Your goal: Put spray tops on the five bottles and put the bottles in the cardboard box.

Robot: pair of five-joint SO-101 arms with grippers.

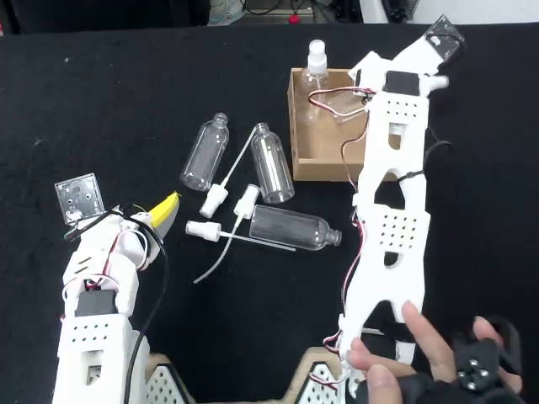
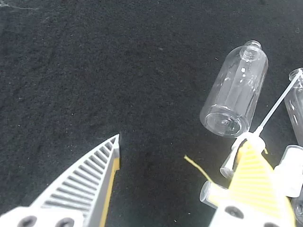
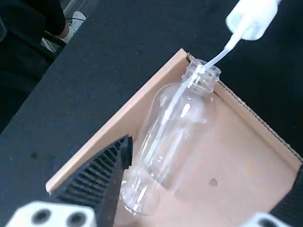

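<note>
The cardboard box (image 1: pixel 307 160) stands at the back right. In it a clear bottle (image 3: pixel 175 137) leans; its white spray top (image 3: pixel 253 16) sits lifted off the neck with the tube still inside. My right gripper (image 3: pixel 208 170) hangs open over this bottle (image 1: pixel 322 94), one finger on each side. Three uncapped bottles (image 1: pixel 205 151) (image 1: pixel 272 162) (image 1: pixel 295 227) lie on the black table, with three loose spray tops (image 1: pixel 216 199) (image 1: pixel 245 200) (image 1: pixel 202 229) among them. My left gripper (image 2: pixel 180 142) is open and empty, a short way from the leftmost bottle (image 2: pixel 235 97) and a spray top (image 2: pixel 234 153).
The right arm (image 1: pixel 392 227) stretches from the front edge to the box. At the front right a person's hand (image 1: pixel 421 353) holds a control handle. Open black table lies left of the bottles and right of the box.
</note>
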